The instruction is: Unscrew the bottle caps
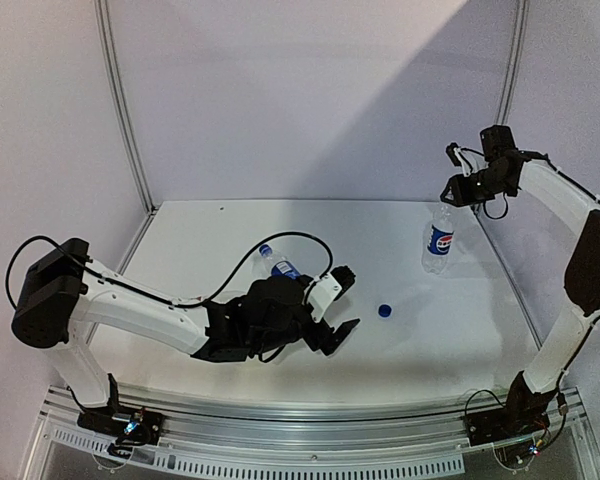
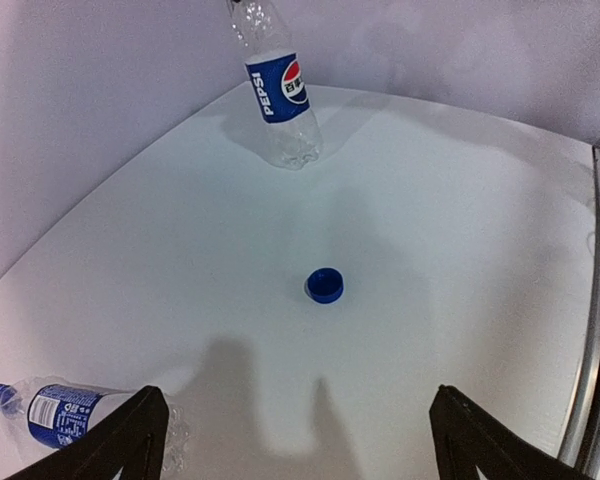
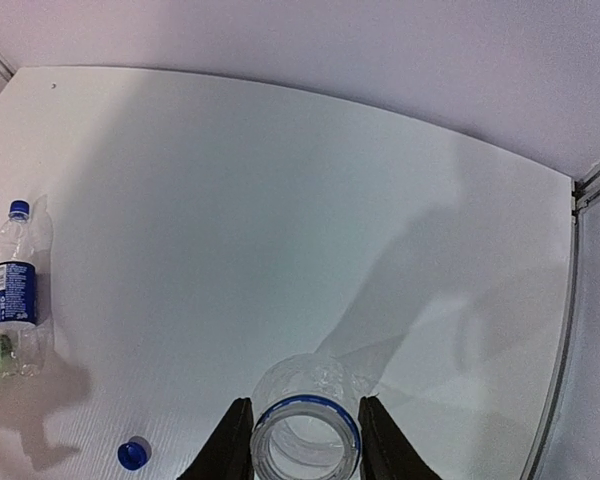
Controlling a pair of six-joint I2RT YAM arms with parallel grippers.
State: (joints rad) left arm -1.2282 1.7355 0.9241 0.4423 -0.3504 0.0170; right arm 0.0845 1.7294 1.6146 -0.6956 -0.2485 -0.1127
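From above, the left gripper (image 1: 345, 303) is seen low over the table (image 1: 220, 225), its jaws spread wide with nothing between them. A blue-label bottle (image 1: 280, 267) lies on its side just behind it, cap fitted. A loose blue cap (image 1: 384, 311) lies to the gripper's right, apart from it. The Pepsi bottle (image 1: 440, 240) stands upright farther right, with the right gripper (image 1: 454, 193) at its top.

In the left wrist view, the fingers (image 2: 130, 445) are held far apart. The loose blue cap is seen ahead of them, the Pepsi bottle beyond it, and the blue-label bottle beside the left finger.

In the right wrist view, the Pepsi bottle's mouth is shown uncapped between the fingers (image 3: 232, 440), which flank the neck closely. Whether it is gripped cannot be told.
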